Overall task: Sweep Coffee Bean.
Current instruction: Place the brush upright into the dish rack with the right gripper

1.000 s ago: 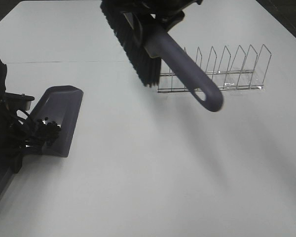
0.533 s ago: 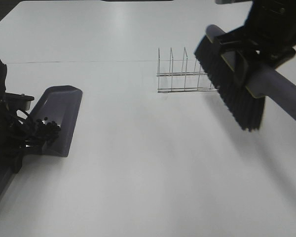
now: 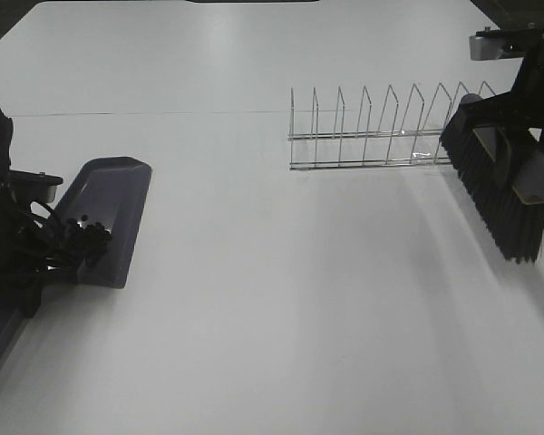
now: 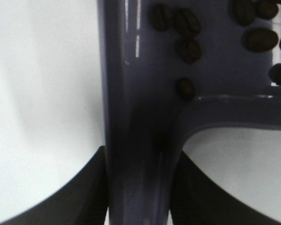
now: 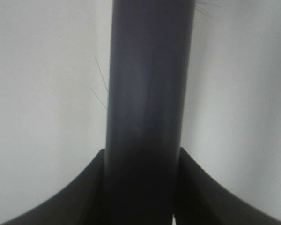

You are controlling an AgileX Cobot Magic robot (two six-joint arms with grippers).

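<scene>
The coffee bean [image 3: 89, 237] lot is a small cluster of tiny, dark brown-black ovals. In the exterior high view it lies inside the dustpan [image 3: 109, 195], gathered at the rear of the tray where the handle joins. Individual pieces are too small to count there.

In the left wrist view the coffee bean [image 4: 188, 22] lot appears as separate pieces lying loose on the grey-purple floor of the dustpan [image 4: 131, 89]. They are near one another and some touch. Several show a centre crease. One piece lies apart, just beside the raised rim at the handle junction.
</scene>
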